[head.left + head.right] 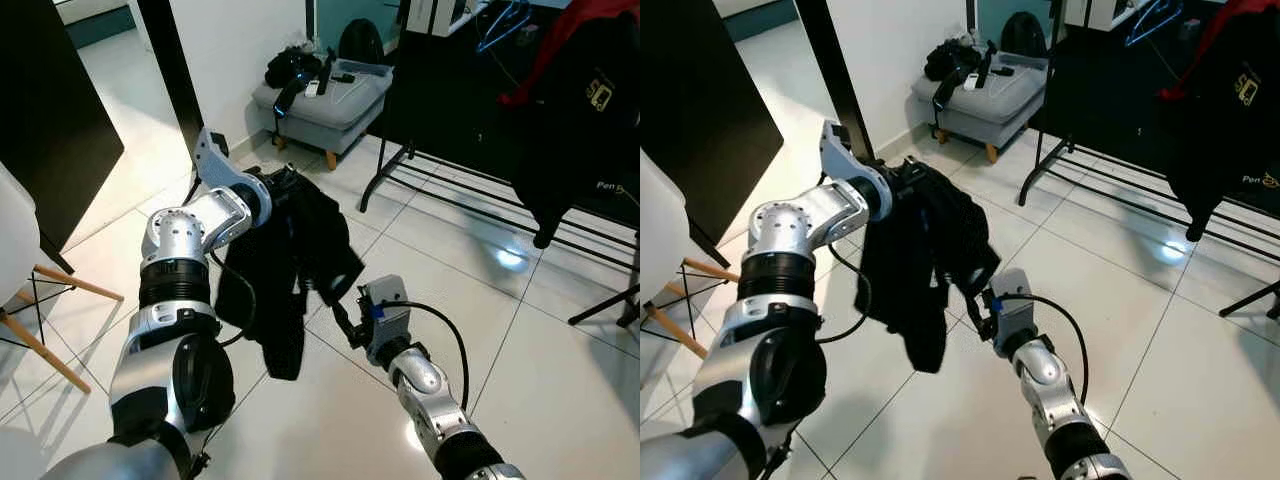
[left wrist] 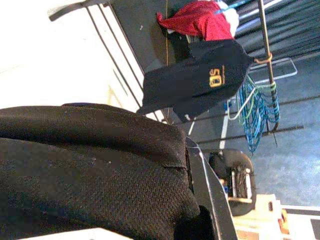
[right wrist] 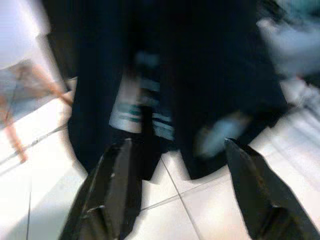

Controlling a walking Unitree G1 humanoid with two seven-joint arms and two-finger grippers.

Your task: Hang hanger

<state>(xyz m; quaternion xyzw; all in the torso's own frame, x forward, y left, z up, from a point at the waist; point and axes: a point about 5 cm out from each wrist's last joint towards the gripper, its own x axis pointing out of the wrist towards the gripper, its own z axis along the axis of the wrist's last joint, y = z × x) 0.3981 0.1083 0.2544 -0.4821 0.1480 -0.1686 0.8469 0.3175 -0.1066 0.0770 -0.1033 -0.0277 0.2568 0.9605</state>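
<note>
black fabric garment gripped by left gripper, held high near the black metal clothes rack so cloth clears the tiles. hanger itself buried in the cloth, not discernible. right gripper spread wide just below the hem, empty, likely to steady it.

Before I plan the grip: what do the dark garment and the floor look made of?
The dark garment looks like soft knit fabric, matte: it drapes limp from the left tool with a fine weave. The floor looks like glazed tile: grout lines, lamp glare.

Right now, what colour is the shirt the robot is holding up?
Black. The shirt hangs from the left gripper, clearest in the left eye view.
</note>
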